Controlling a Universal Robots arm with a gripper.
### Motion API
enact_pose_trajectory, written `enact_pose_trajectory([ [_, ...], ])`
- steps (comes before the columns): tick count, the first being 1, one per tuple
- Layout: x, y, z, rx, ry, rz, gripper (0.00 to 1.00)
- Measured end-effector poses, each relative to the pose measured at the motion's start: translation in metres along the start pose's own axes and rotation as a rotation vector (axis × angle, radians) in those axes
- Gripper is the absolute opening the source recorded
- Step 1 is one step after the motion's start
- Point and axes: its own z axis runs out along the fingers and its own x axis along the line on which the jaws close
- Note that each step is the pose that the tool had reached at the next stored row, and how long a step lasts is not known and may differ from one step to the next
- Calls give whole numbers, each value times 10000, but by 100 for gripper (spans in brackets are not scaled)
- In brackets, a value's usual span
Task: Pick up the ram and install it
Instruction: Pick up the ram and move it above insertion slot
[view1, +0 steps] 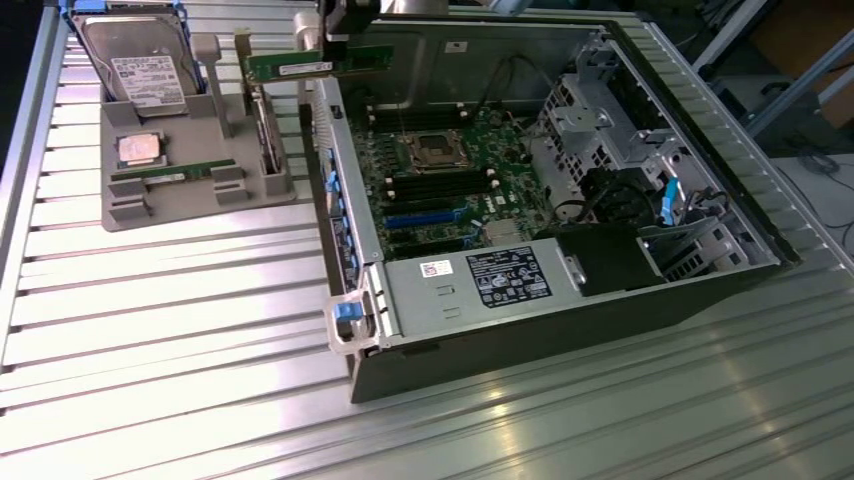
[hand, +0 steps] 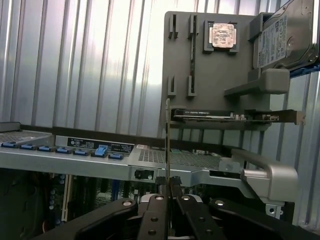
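The case (view1: 534, 345) stands open on top, so we can reach the motherboard (view1: 447, 185) from above, hemmed by the drive cage (view1: 587, 110) and the power supply (view1: 494, 280). Near the ram (view1: 287, 66) in the jaws, the upright expansion card (view1: 268, 135) crowds the case wall (view1: 324, 150).

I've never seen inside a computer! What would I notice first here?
The big open computer case lies on the ribbed metal table, green board showing inside. Above its edge the gripper holds the ram, a thin green stick. On the exterior view's left, a grey tray carries a hard drive and a shiny chip.
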Motion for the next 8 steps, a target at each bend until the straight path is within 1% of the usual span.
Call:
enact_pose_trajectory([
  [6, 6, -50, -3, 0, 0, 0, 12],
  [8, 9, -79, -4, 0, 0, 0, 12],
])
